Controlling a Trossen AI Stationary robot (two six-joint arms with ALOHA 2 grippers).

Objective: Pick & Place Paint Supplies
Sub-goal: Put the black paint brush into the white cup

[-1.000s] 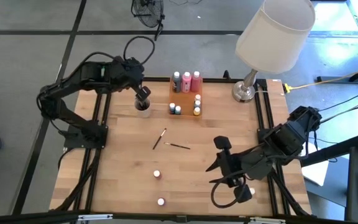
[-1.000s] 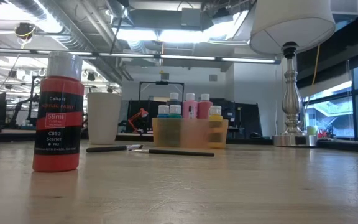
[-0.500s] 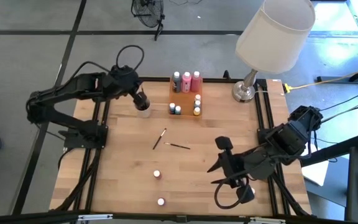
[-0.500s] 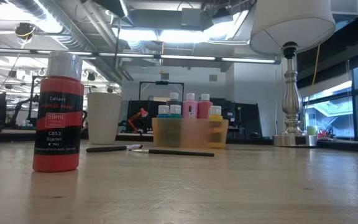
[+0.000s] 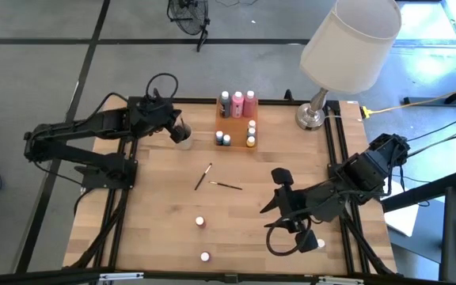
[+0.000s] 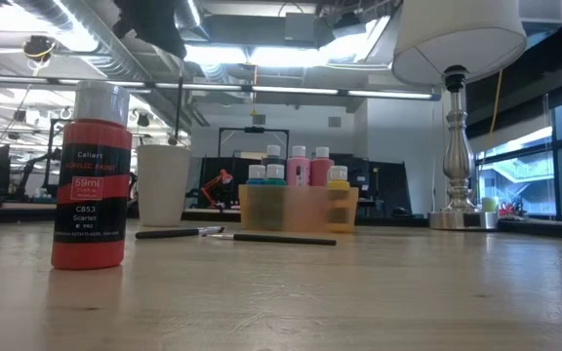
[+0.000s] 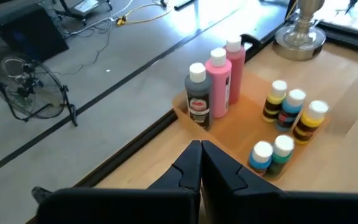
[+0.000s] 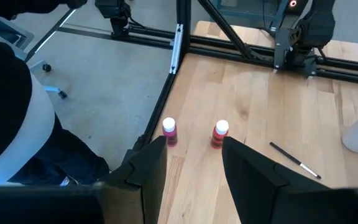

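Three taller squeeze bottles (image 5: pixel 237 103), one dark and two pink, stand in the far end of the orange tray (image 5: pixel 236 150) with several small white-capped pots (image 7: pixel 284 115). Two thin brushes (image 5: pixel 203 176) (image 5: pixel 228 186) lie flat at mid-table. Two small bottles (image 8: pixel 169 132) (image 8: pixel 219 134) stand upright near the near edge. My left gripper (image 5: pixel 176 129) is shut and is above the round cup (image 5: pixel 184 138), with a thin brush hanging down toward it. My right gripper (image 5: pixel 274 194) is open above the table's right half and points toward the small bottles.
A lamp (image 5: pixel 315 115) stands at the far right corner, its shade overhanging the table. In the low view a red bottle (image 6: pixel 91 175) stands close to the camera and the cup (image 6: pixel 164 185) is left of the tray (image 6: pixel 299 207). Bare wood lies between brushes and bottles.
My left gripper has come down lower over the cup. My right gripper has edged a little toward the far edge. The bottles, lying brushes and cup have stayed where they were.
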